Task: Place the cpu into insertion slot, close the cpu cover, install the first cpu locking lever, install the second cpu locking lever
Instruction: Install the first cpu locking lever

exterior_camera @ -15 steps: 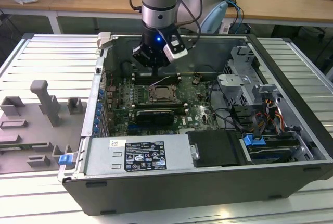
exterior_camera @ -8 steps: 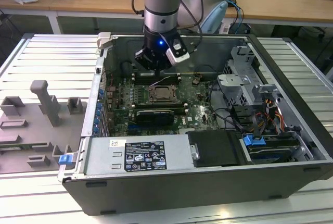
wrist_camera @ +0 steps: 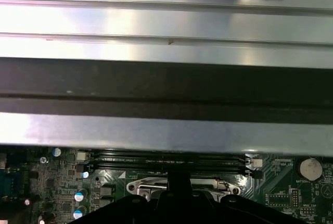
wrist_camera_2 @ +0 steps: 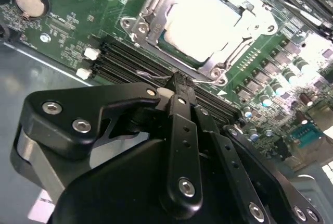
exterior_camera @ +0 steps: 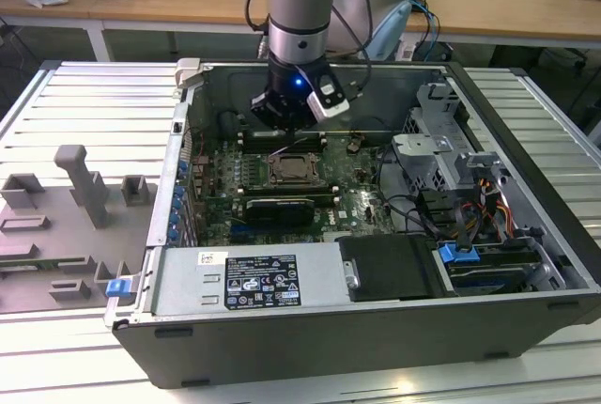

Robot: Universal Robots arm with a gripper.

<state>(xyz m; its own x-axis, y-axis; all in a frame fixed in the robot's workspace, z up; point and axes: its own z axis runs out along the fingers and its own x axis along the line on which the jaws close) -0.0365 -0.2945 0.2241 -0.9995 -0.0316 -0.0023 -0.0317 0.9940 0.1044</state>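
The cpu [wrist_camera_2: 208, 21] lies seated on the green board [wrist_camera_2: 67, 31], the silver cover [wrist_camera_2: 150, 20] flat around it. The claw [wrist_camera_2: 177, 84] hangs at the cover's edge over the memory slots [wrist_camera_2: 125, 57], drawn narrow, tips together beside a thin wire lever [wrist_camera_2: 151, 72] (contact unclear). The chip looks light, rigid and fragile underneath, best taken by its edges.
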